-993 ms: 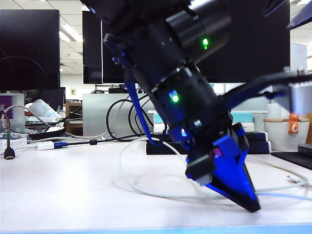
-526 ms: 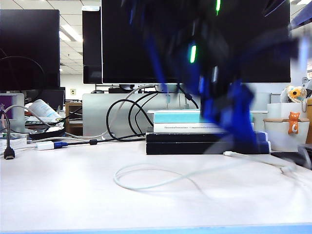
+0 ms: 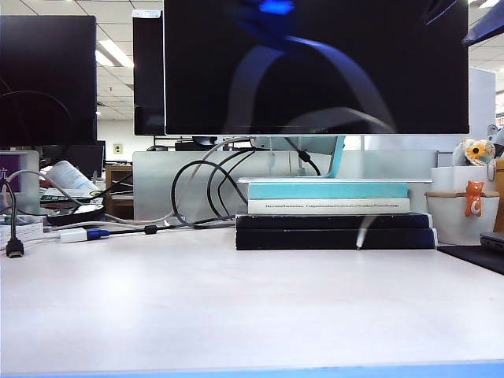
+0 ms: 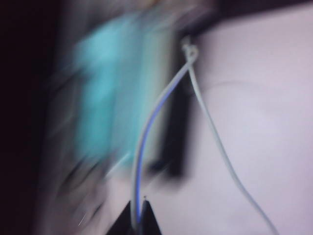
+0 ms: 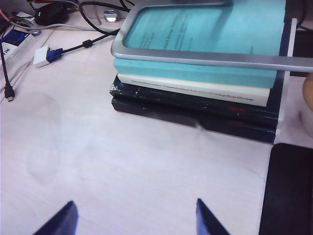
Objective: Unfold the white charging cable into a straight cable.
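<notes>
Left gripper (image 4: 139, 218): pinching cable (image 4: 146, 142), lifted clear of desk (image 3: 236, 299), strands hanging loose. Right gripper (image 5: 132, 215): spread, empty, over desk. Straightening and laying flat remain.

A pale, matte white bench (image 3: 157, 299) fills the foreground. Behind it stand large black monitors (image 3: 315, 67), one resting its silver stand on a stack of teal, cream and black books (image 3: 331, 213). Recessed ceiling panel lights (image 3: 118, 53) brighten the open office beyond.
</notes>
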Available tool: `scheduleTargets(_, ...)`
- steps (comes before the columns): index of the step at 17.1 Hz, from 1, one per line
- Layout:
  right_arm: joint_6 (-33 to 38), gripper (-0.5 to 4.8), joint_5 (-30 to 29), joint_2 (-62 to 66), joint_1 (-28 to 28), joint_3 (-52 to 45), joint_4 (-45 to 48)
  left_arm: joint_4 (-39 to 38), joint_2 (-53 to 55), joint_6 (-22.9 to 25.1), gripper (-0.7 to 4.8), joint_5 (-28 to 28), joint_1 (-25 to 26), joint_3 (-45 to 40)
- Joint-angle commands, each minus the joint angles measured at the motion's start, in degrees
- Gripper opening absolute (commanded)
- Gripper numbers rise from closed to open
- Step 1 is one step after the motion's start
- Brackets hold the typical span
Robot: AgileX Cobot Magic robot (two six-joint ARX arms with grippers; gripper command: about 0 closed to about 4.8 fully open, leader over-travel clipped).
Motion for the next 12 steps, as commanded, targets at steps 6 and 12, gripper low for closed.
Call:
scheduleTargets(6, 0.66, 3.11, -8.33, 1.44, 0.13, 0.09, 2.73, 0.04, -18.62, -5.66, -0.06, 2.80, 7.45, 1.68)
scheduleTargets(12, 0.68, 3.11, -9.09, 1.55, 0.13, -1.40, 2.03, 14.99, -14.45, -19.32, -0.06, 17.97, 5.16, 1.68)
